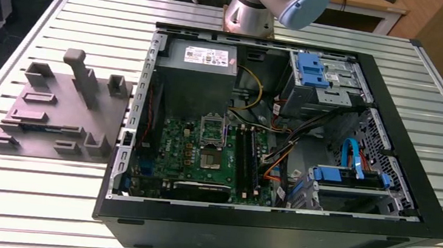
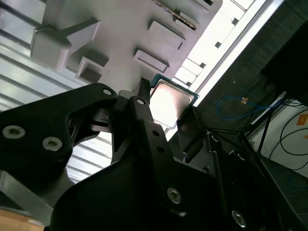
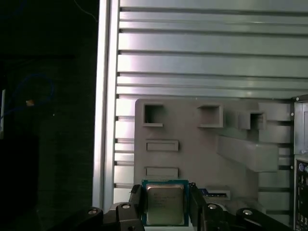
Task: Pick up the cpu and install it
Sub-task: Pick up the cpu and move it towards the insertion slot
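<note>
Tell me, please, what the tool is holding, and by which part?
The tool holds the cpu by its two opposite side edges, one of the fingers on each, in the first wrist view.

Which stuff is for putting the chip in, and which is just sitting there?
For the job: cpu, gripper holding it, motherboard socket.
Just sitting: power supply, memory sticks, blue drive caddy, grey parts tray.

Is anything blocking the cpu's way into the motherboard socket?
Nothing visible does. In both wrist views the gripper holds the cpu, the grey fixture plate behind it. In the exterior view the socket looks open, with nothing lying on it.
</note>
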`<state>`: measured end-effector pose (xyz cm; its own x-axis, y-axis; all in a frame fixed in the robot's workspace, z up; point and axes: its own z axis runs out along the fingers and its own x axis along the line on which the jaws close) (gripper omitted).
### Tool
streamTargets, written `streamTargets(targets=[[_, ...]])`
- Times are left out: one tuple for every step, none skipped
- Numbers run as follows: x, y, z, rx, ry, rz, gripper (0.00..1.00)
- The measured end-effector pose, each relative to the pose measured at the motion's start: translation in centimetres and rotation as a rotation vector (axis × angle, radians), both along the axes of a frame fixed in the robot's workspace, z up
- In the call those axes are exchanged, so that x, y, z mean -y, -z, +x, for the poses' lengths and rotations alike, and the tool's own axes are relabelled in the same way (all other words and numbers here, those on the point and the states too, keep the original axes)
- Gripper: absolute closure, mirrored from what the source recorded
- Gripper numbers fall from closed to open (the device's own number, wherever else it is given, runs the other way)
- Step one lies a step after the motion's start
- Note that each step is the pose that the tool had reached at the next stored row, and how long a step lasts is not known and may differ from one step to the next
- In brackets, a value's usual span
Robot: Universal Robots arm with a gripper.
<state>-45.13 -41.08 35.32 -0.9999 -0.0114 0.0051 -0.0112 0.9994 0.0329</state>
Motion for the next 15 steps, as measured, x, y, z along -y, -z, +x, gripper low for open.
streamTargets(targets=[[0.0,-0.46,0.0,-0.0001,0.0,-0.0001,0.53],[0.0,-0.9,0.0,0.0,0.0,0.0,0.53],[0.0,-1.36,0.0,-0.0001,0.0,-0.0001,0.53],[0.0,-1.84,0.0,0.0,0.0,0.0,0.53],[0.0,-2.29,0.0,0.0,0.0,-0.0001,0.53],[0.0,-2.73,0.0,-0.0001,0.0,-0.0001,0.53],[0.0,-3.17,0.0,0.0001,0.0,0.0,0.53],[-0.01,-3.31,0.01,-0.0001,0.0,0.0,0.53],[-0.01,-3.3,0.01,0.0001,0.0,0.0,0.53],[-0.01,-3.3,0.01,0.0002,0.0,0.0,0.53],[-0.02,-3.3,0.0,0.0001,0.0,0.0,0.53],[-0.02,-3.32,0.11,-0.0001,0.0,-0.0001,0.53],[-0.02,-3.32,0.46,-0.0001,0.0,-0.0001,0.53],[-0.02,-3.32,0.91,-0.0004,0.0,-0.0002,0.53],[-0.02,-3.32,1.36,-0.0004,0.0,-0.0002,0.53]])
